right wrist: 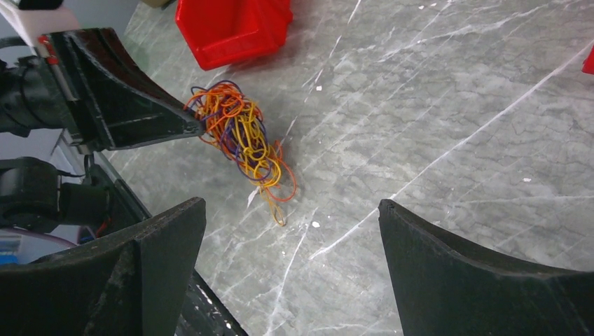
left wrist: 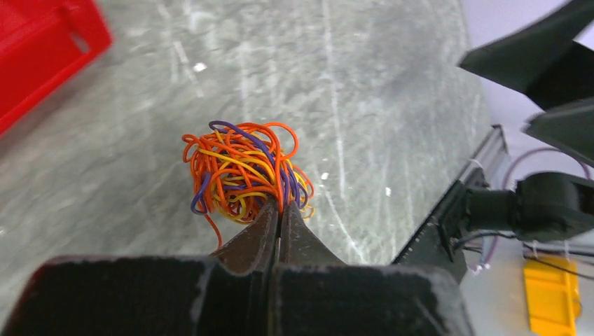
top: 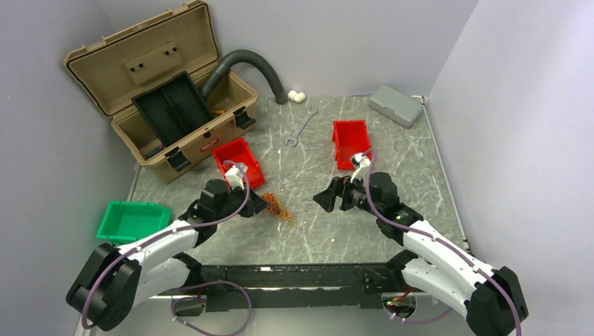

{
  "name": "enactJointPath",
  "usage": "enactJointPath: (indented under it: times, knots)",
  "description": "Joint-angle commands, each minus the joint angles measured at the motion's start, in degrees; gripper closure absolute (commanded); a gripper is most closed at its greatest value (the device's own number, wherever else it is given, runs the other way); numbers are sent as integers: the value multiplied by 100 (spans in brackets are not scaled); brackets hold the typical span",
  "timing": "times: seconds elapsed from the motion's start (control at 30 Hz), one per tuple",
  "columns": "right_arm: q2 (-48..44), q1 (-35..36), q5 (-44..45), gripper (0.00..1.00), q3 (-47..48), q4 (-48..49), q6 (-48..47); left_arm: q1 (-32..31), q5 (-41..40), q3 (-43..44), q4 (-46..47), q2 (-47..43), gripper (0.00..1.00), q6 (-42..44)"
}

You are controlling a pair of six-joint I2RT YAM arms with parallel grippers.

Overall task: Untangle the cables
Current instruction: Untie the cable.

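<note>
Left gripper (left wrist: 280, 210), in its wrist view, is pressed together, clamped on the near edge of the cables (left wrist: 242, 171), which bulge out at 12 o'clock.

Right wrist view: right gripper (right wrist: 291, 204) fingers stand wide apart, holding nothing. The cables are at 11 o'clock, well apart.

Top view: cables lie near the centre of the bench (top: 392, 147), with a red bin (top: 238, 162) at their 11 o'clock.
</note>
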Motion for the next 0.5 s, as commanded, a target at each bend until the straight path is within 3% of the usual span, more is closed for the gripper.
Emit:
enactJointPath:
  times: [0.0,0.1,0.47]
  knots:
    - [-32,46,-148,5,267,-74,-381,-44,1113,-138,1383,9,100,25]
    - [-21,54,-305,5,345,-116,-535,-99,1436,-183,1922,108,100,-92]
    - [7,275,-1537,20,112,776,-287,-491,1429,123,1657,-45,100,347]
